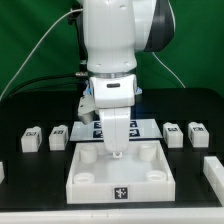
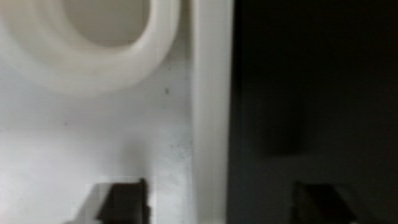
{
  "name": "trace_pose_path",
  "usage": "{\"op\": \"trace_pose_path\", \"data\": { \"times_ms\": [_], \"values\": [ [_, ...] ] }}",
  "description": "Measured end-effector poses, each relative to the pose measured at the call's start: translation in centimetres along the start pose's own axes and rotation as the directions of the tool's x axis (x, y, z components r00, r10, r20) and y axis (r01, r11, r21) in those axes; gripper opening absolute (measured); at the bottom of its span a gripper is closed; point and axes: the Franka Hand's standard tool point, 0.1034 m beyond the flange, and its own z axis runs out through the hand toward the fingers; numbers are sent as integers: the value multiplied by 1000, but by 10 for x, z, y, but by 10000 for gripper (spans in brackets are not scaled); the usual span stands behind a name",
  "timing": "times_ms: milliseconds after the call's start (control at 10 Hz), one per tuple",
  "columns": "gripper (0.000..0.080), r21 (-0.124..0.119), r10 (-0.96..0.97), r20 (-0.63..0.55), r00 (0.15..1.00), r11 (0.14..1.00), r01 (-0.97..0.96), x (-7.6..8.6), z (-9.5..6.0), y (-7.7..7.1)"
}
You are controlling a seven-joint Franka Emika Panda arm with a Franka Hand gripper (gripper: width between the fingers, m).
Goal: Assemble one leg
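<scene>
The large white square part (image 1: 120, 172) with round corner sockets lies at the table's front centre. My gripper (image 1: 118, 150) reaches down over its far middle. In the wrist view the gripper (image 2: 222, 205) is open and holds nothing. One dark fingertip (image 2: 121, 200) is over the part's white surface (image 2: 89, 140) and the other is over the black table beyond its edge. A round socket (image 2: 89, 40) shows close by. Small white legs with square markers lie in a row: two on the exterior view's left (image 1: 32, 138) (image 1: 58, 135) and two on its right (image 1: 173, 132) (image 1: 197, 133).
The marker board (image 1: 92, 128) lies behind the square part, partly hidden by the arm. White pieces are cut off at the exterior view's left edge (image 1: 3, 172) and right edge (image 1: 214, 170). A black table (image 1: 30, 195) carries everything.
</scene>
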Motion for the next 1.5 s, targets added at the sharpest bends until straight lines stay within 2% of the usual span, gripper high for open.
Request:
{"op": "trace_pose_path", "data": {
  "times_ms": [100,200,300,400,1000,1200,1300,1500],
  "values": [
    [245,0,0,0,1000,1000,0,0,0,0],
    [108,0,0,0,1000,1000,0,0,0,0],
    [108,-4,1,0,1000,1000,-1,-1,-1,1],
    [60,-7,1,0,1000,1000,-1,-1,-1,1],
    [61,-8,1,0,1000,1000,-1,0,-1,2],
    [61,-86,-71,-5,997,994,70,23,-1,18],
    [61,-96,-82,-9,997,992,81,29,-1,27],
    [61,-126,-67,-22,998,990,64,48,-3,54]
  ]
}}
